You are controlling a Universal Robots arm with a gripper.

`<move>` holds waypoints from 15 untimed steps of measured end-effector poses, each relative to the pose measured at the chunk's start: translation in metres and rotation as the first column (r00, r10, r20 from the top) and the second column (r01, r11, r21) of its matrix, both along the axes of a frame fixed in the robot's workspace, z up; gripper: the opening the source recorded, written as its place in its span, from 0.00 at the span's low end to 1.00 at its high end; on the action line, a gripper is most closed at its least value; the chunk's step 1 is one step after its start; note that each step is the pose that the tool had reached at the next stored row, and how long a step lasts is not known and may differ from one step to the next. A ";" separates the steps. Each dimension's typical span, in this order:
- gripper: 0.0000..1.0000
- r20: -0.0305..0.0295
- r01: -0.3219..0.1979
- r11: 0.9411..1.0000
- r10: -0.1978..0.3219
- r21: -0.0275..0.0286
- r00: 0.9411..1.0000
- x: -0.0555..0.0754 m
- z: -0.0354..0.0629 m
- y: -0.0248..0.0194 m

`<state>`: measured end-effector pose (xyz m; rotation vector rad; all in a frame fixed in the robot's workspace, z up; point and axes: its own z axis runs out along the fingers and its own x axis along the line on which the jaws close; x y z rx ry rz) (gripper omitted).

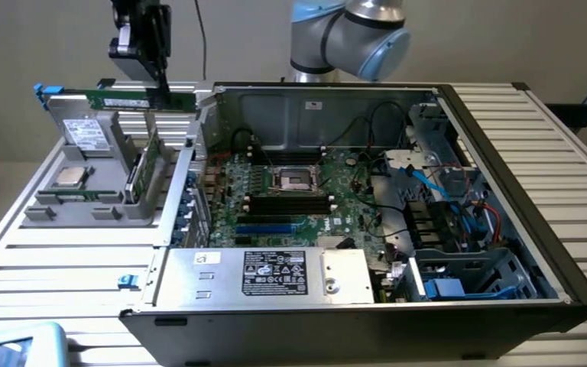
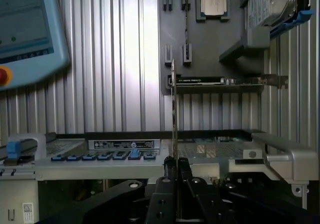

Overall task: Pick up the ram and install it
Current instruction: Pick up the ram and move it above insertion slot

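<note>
The ram point(image 1: 120, 100) is a long thin green stick with a white label. It hangs level in the air above the grey holder tray point(image 1: 79, 210), at the exterior view's upper left. My gripper point(image 1: 159, 93) is shut on it from above, near one end. In the wrist view the ram point(image 2: 173, 114) shows edge-on as a thin strip running out from between the black fingers point(image 2: 183, 165) of my gripper point(image 2: 175, 163). The motherboard's black memory slots point(image 1: 288, 203) lie inside the open computer case point(image 1: 497, 153), to the exterior view's right of the gripper and lower.
The tray also holds a silver processor chip point(image 1: 69, 177), a hard drive point(image 1: 88, 134) and an upright green expansion card point(image 1: 146, 172). A power supply point(image 1: 273, 274) fills the case's front. A teach pendant point(image 2: 25, 29) lies on the slatted table.
</note>
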<state>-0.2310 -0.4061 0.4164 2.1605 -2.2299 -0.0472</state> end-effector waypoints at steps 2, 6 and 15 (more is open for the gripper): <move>0.14 0.000 0.000 1.000 0.000 0.000 1.000 0.009 0.0000 0.0000; 0.14 0.000 0.000 1.000 0.000 0.000 1.000 0.028 0.0000 0.0000; 0.14 0.000 0.000 1.000 0.000 0.000 1.000 0.068 -0.0001 0.0000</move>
